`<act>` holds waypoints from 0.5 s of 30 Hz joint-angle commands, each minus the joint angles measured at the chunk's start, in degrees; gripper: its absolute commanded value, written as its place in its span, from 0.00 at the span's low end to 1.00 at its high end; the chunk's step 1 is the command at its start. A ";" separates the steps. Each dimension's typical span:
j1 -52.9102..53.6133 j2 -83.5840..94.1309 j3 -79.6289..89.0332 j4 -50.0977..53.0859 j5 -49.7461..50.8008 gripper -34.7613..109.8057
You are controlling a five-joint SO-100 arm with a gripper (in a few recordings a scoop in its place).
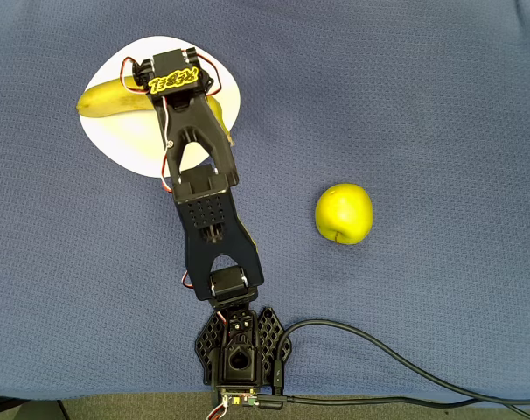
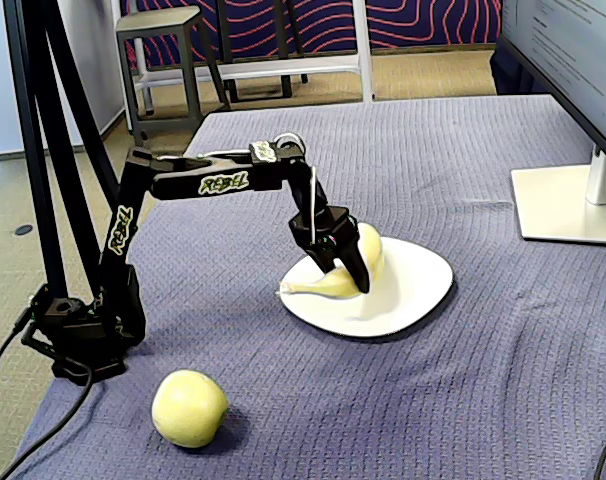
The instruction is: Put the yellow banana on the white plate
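Note:
The yellow banana (image 1: 103, 99) lies across the white plate (image 1: 125, 140) at the upper left of the overhead view, its left end reaching past the plate's rim. The arm's wrist covers its middle there. In the fixed view my gripper (image 2: 345, 275) reaches down onto the banana (image 2: 333, 286), one black finger (image 2: 359, 276) crossing its near side and the other jaw behind it. The jaws stand about a banana's width apart, closed on the fruit. The banana's underside rests on the plate (image 2: 413, 275), with its stem tip sticking out over the left rim.
A round yellow-green apple (image 1: 344, 213) sits on the blue cloth, right of the arm in the overhead view. The arm's base (image 1: 240, 350) and a black cable (image 1: 379, 350) are at the near edge. A monitor's stand (image 2: 563, 205) rests at the right in the fixed view.

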 commanded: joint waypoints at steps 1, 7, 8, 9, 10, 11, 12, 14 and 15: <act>0.26 1.14 -6.15 -1.14 -0.26 0.24; 0.79 0.53 -4.48 -0.62 -0.09 0.24; 1.05 0.18 -4.31 -0.88 -0.18 0.24; 1.32 -0.18 -4.22 -1.14 -0.18 0.24; 1.49 -0.53 -4.22 -1.32 -0.26 0.24; 1.58 -0.79 -4.22 -1.41 -0.35 0.24; 1.67 -1.14 -4.22 -1.41 -0.53 0.24; 2.02 -1.41 -3.69 -2.02 -0.62 0.24; 2.11 -1.49 -3.52 -2.11 -0.62 0.24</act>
